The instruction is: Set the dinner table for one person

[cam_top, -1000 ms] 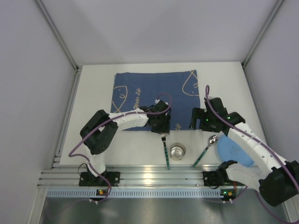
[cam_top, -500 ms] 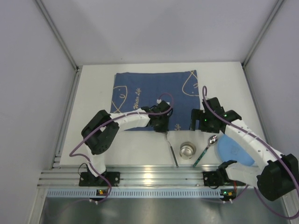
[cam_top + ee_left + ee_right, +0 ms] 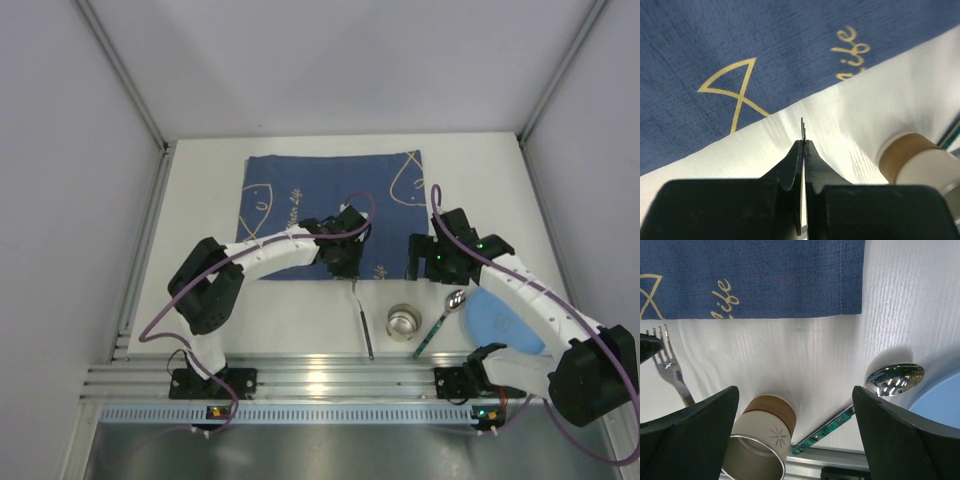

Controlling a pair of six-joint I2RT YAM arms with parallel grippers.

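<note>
- Clamping tight, the left gripper (image 3: pixel 803 145) has both dark fingers pressed together on the fork (image 3: pixel 665 357), gripping it at the tine end. Only the tine tips poke out past the fingertips in the left wrist view.
- From above, the fork's handle trails back from that grip toward the ribbed aluminium rail (image 3: pixel 300 380). Whether the handle touches the surface, I cannot tell.
- Over on the other side, the right gripper (image 3: pixel 795 400) is spread wide with nothing between its fingers, hovering above the cup (image 3: pixel 757 440) and the spoon (image 3: pixel 895 379).
- The dinner table (image 3: pixel 200 190) is the white top under everything, running from the rail out to the far walls.
- The dark blue mat (image 3: pixel 750 275) lies flat on its far half, with the fork's tines just off the near hem.
- Now the writing: gold lettering (image 3: pixel 852 50) in script on the mat, and "ife" is all that reads clearly up close. From above it looks like two words, the second possibly "Life".
- The cup is metal with a brown band, standing upright between fork and spoon, with a small star mark (image 3: pixel 776 435) inside it.
- The spoon has a patterned green handle, and nothing on it is legible.
- A blue plate (image 3: pixel 500 325) sits just right of the spoon bowl.
</note>
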